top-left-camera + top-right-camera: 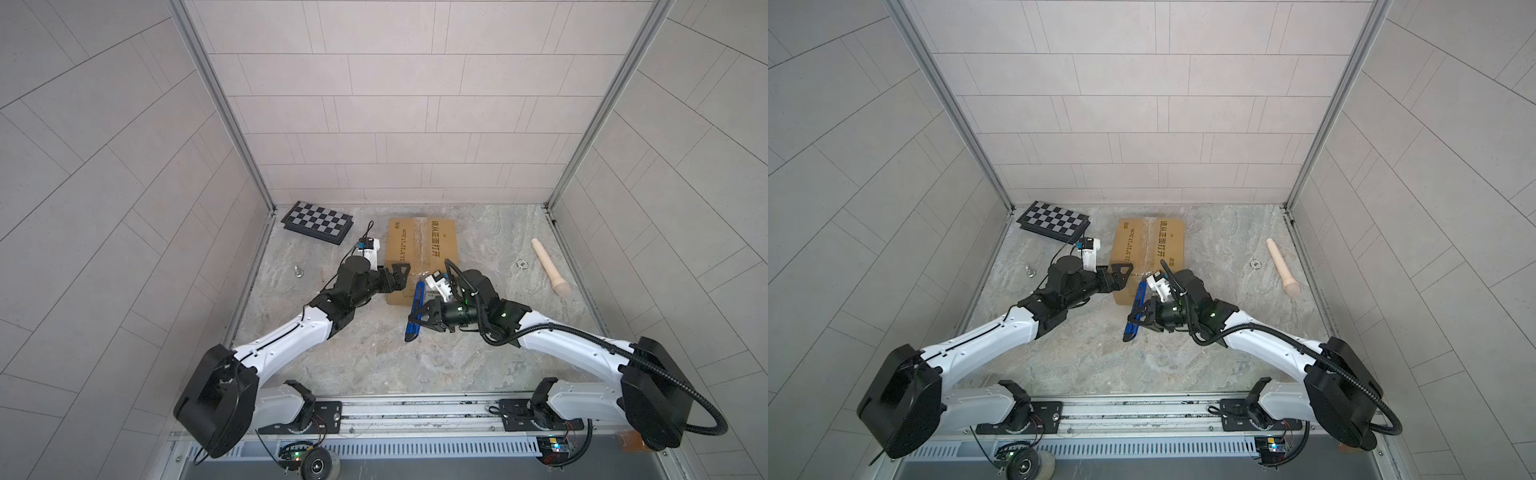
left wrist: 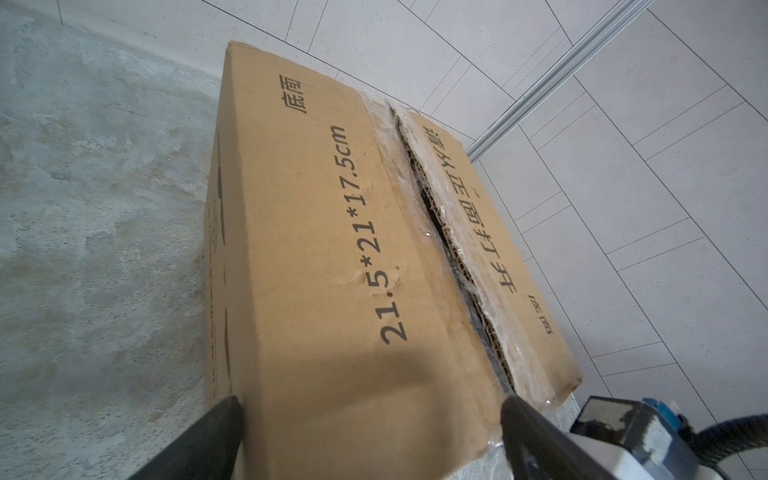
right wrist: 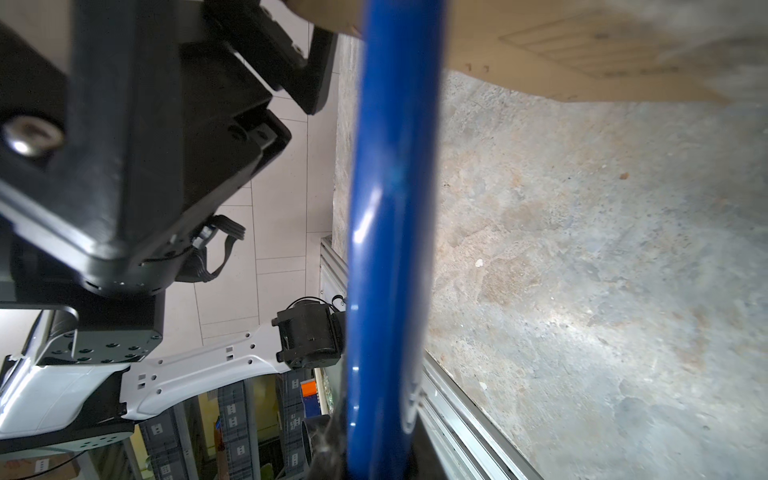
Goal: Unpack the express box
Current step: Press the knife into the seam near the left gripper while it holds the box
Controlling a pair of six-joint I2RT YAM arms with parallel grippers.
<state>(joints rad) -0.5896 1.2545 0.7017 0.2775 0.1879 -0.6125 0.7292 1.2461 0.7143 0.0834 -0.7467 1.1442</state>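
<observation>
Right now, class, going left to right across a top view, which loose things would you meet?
chequered board → express box → small round metal fitting → cream-coloured rod. Left out for overlap: small metal peg, blue knife.

board: flat black-and-white chequered board (image 1: 318,222), far left corner of grey stone floor (image 1: 353,353)
stick: beige wooden pestle-shaped stick (image 1: 549,266), lying at right
knife: long blue plastic utility knife (image 1: 418,291), slanted, held in right gripper
knob: small silver metal knob (image 1: 298,271), left
fitting: round metal fitting (image 1: 521,264), near stick
</observation>
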